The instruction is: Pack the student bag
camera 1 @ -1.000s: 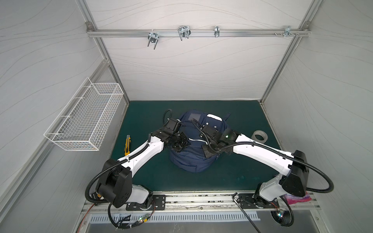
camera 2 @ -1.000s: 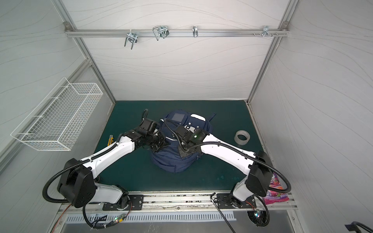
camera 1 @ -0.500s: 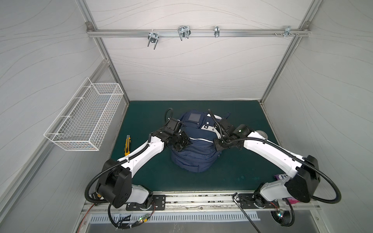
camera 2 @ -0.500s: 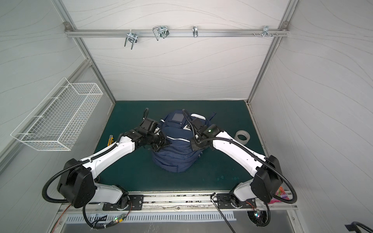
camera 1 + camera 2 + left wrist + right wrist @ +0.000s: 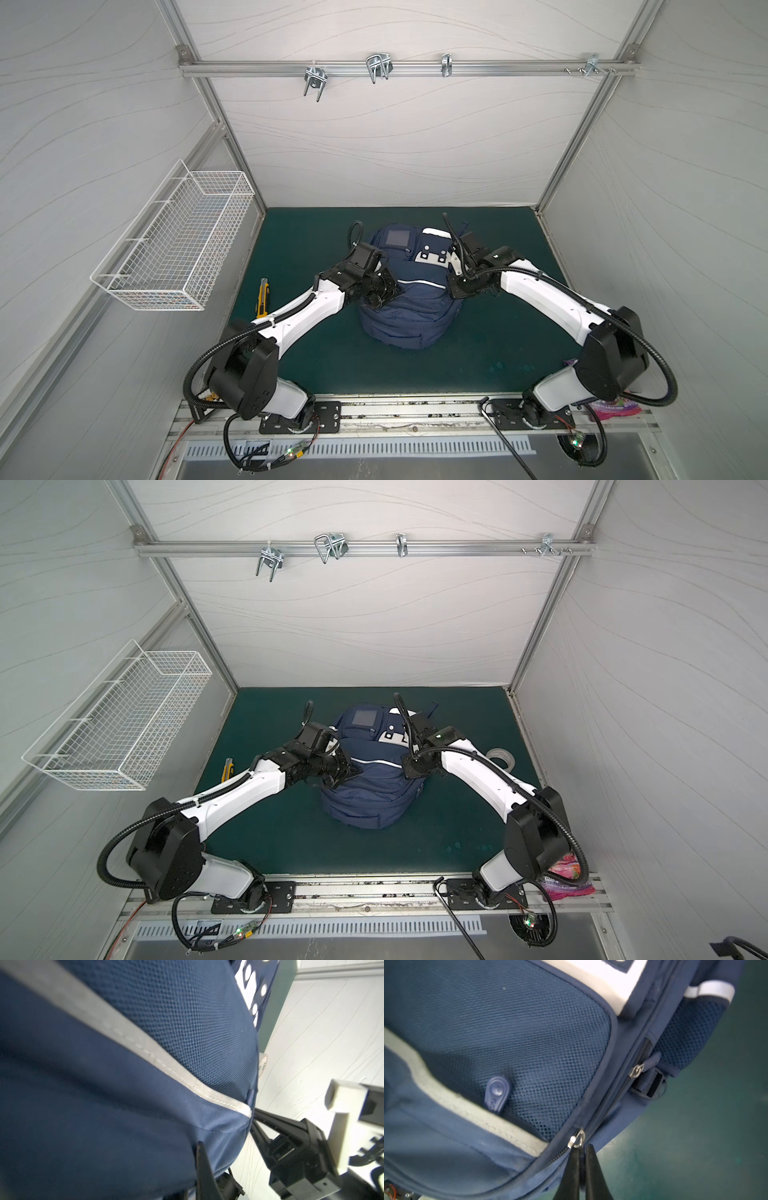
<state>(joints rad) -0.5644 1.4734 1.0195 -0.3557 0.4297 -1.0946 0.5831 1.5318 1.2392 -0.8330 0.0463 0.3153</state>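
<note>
The student bag, a navy backpack with white stripes, stands in the middle of the green mat. My left gripper is pressed into the bag's left side, shut on a fold of its fabric. In the left wrist view only one finger shows; the cloth hides the other. My right gripper is at the bag's right side, shut on the dark tab of a zipper pull. A second zipper pull sits further along the bag.
A yellow box cutter lies on the mat left of the bag. A tape roll lies to the right, behind my right arm. A white wire basket hangs on the left wall. A pink packet rests by the right arm's base.
My right gripper has moved from over the bag's front round to its right side, still shut on the zipper pull. The left gripper has kept its hold but moved a little to the right, along with the bag.
</note>
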